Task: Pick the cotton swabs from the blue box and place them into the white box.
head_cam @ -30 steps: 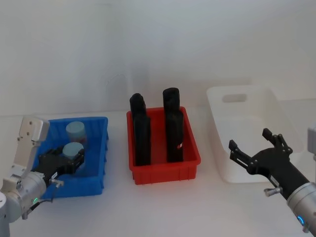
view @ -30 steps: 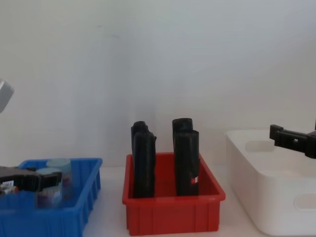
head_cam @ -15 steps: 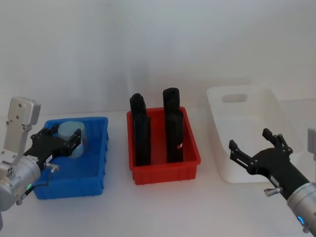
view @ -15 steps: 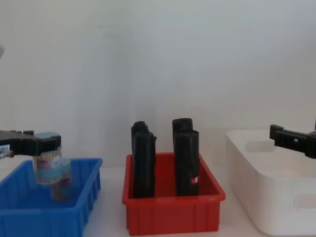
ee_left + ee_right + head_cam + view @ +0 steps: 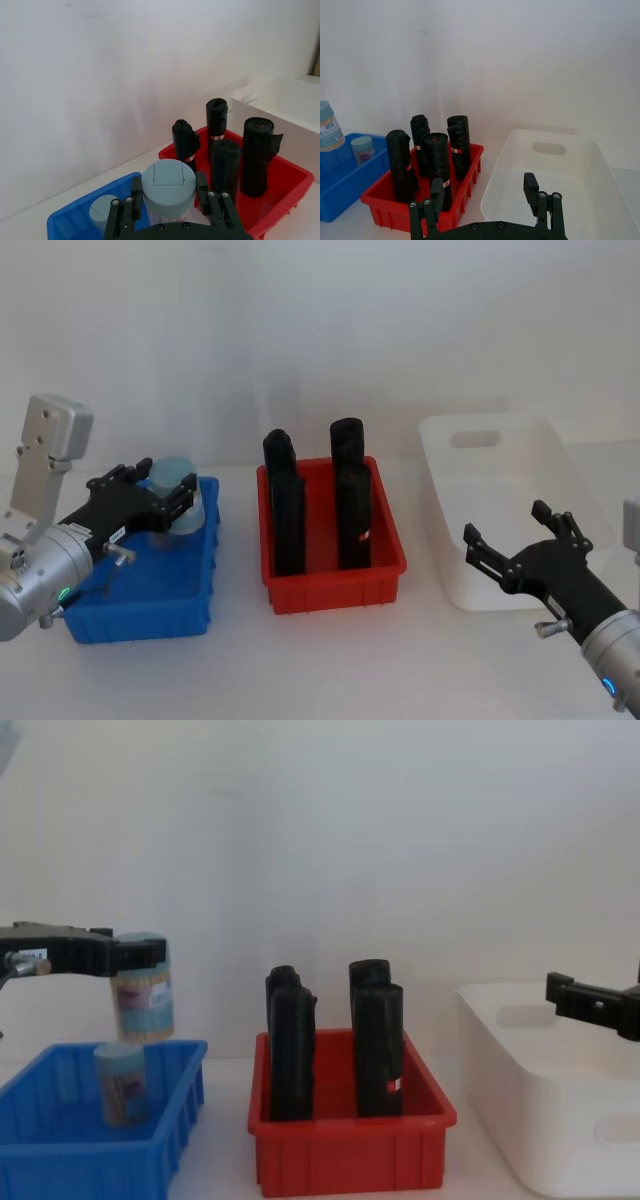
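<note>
Left gripper (image 5: pixel 160 496): fingers (image 5: pixel 136 189) clamped on lid end of cotton swab jar (image 5: pixel 142 995), jar upright between them. Chest view shows what head view hides: jar base clear above blue box (image 5: pixel 100 1160) rim. Second swab jar (image 5: pixel 122 1082) stands in box, below fingers.

Right gripper (image 5: pixel 505 523): fingers spread, nothing between; hovers at near side of white box (image 5: pixel 447 540), probably just short of rim. Right wrist view shows oval handle cut-out beyond fingertips.

Red bin (image 5: pixel 335 590) with upright black rolls (image 5: pixel 350 502) between the two grippers.
</note>
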